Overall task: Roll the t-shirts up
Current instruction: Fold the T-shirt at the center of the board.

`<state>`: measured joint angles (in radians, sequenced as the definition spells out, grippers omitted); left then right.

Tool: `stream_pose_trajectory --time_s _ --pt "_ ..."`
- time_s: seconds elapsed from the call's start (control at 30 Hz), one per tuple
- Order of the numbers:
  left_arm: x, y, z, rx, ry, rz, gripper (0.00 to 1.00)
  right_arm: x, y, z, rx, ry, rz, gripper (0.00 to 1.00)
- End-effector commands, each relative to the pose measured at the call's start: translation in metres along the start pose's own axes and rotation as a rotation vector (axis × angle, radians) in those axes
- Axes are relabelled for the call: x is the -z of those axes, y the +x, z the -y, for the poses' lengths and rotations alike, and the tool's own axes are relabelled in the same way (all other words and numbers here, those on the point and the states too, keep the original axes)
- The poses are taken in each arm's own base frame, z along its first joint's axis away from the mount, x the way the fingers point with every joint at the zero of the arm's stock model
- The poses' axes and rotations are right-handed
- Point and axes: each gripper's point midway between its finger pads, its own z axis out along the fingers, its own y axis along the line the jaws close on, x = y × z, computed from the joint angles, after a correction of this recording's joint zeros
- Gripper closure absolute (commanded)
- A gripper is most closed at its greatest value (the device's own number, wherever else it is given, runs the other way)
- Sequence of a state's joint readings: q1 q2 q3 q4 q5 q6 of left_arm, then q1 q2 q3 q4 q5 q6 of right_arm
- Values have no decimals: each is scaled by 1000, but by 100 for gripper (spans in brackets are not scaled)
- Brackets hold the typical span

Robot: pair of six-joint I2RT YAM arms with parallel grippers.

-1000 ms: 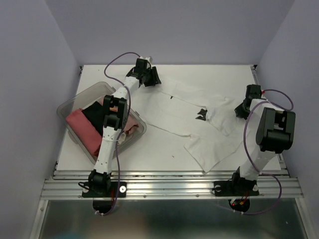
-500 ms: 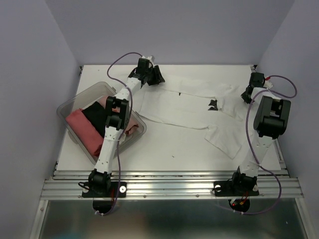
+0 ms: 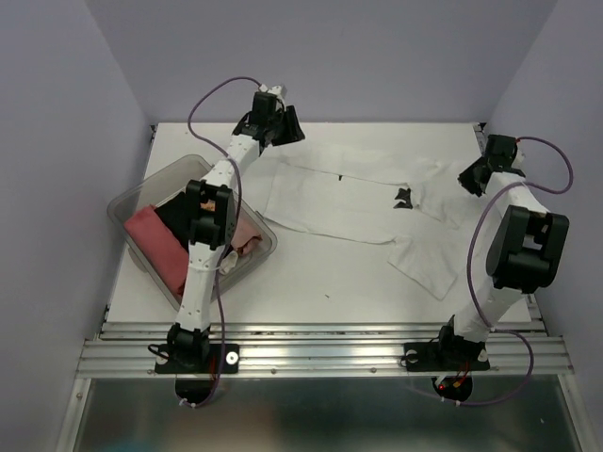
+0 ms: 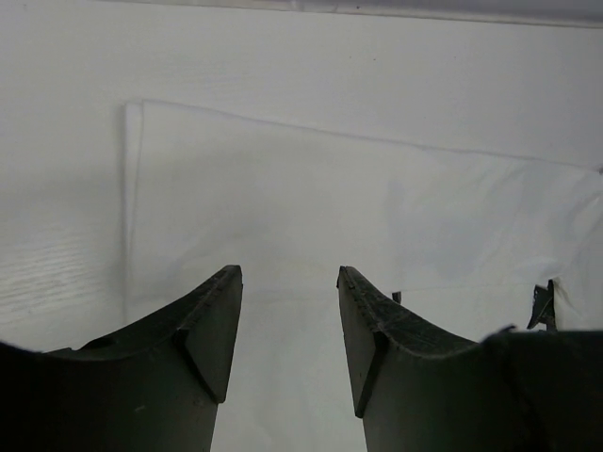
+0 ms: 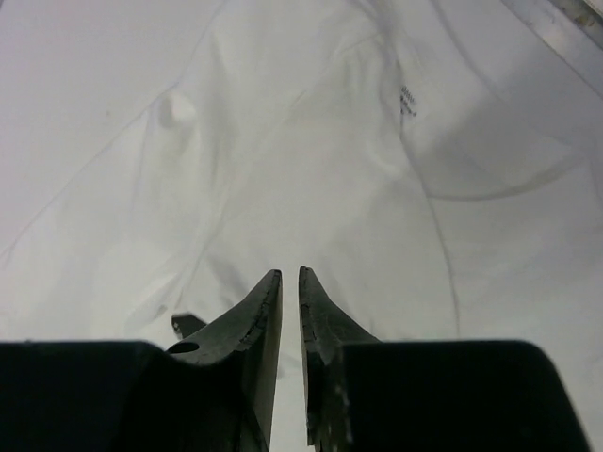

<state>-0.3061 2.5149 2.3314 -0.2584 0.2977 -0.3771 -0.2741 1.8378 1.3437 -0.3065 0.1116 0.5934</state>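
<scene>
A white t-shirt [image 3: 358, 202] lies spread out across the back of the table, with parts of a dark print showing [image 3: 403, 197]. My left gripper [image 3: 287, 127] is open and empty, raised over the shirt's far left edge. The left wrist view shows flat white cloth [image 4: 311, 207] beyond the open gripper [image 4: 289, 273]. My right gripper [image 3: 474, 179] is at the shirt's right end. In the right wrist view it [image 5: 290, 273] is shut to a thin slit above the cloth [image 5: 311, 169], holding nothing I can see. A salmon-pink shirt [image 3: 155, 245] and a black shirt [image 3: 179, 212] lie in the tub.
The clear plastic tub [image 3: 132, 202] stands at the left of the table, beside the left arm. The table's back wall is just behind the left gripper. The table's right edge [image 3: 528, 282] is next to the right arm.
The white shirt was dragged right and stretched out flatter a second ago and now lies still. The left gripper has lifted back off its left edge. The right gripper has shifted slightly right.
</scene>
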Motion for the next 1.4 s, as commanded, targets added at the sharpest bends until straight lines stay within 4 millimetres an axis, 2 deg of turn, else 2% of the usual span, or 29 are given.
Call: stream_pose_trajectory --time_s 0.0,0.03,0.07,0.1,0.13,0.17,0.2,0.23,0.27,0.37,0.57,0.73,0.8,0.83,0.93,1.17,1.37 --pt "65 -43 36 -87 -36 97 45 35 22 -21 -3 -127 -41 81" --pt "72 -40 40 -99 -44 91 45 38 46 -21 6 -152 -95 81" --pt "69 -25 33 -112 -84 63 45 43 56 -23 15 -165 -111 81" --pt "69 -13 38 -128 -97 33 45 52 62 -30 30 -193 -114 81" --pt "67 -3 38 -139 -119 11 46 55 80 -29 55 -193 -146 81" --pt "66 9 40 -160 -154 -18 46 61 100 -39 103 -208 -169 80" --pt "65 10 35 -164 -173 -16 47 65 111 -42 126 -206 -183 80" --pt "63 22 39 -175 -185 -43 47 72 119 -44 135 -211 -190 80" --pt "60 31 35 -178 -213 -63 48 75 136 -41 153 -205 -217 80" --pt "54 54 32 -196 -275 -93 49 80 148 -31 144 -195 -225 80" --pt "42 93 27 -189 -317 -160 49 85 142 -10 182 -121 -175 78" --pt "26 119 9 -196 -369 -233 49 81 139 12 200 -19 -143 75" --pt "23 120 7 -199 -374 -245 49 77 137 20 211 28 -130 74" --pt "18 124 4 -200 -382 -254 49 76 136 21 212 37 -126 70" --pt "11 133 -3 -203 -395 -278 49 71 141 23 213 50 -143 69" --pt "-16 129 -2 -196 -365 -259 48 62 146 19 204 54 -172 69" --pt "-45 111 4 -165 -269 -184 48 56 146 17 209 60 -179 69"
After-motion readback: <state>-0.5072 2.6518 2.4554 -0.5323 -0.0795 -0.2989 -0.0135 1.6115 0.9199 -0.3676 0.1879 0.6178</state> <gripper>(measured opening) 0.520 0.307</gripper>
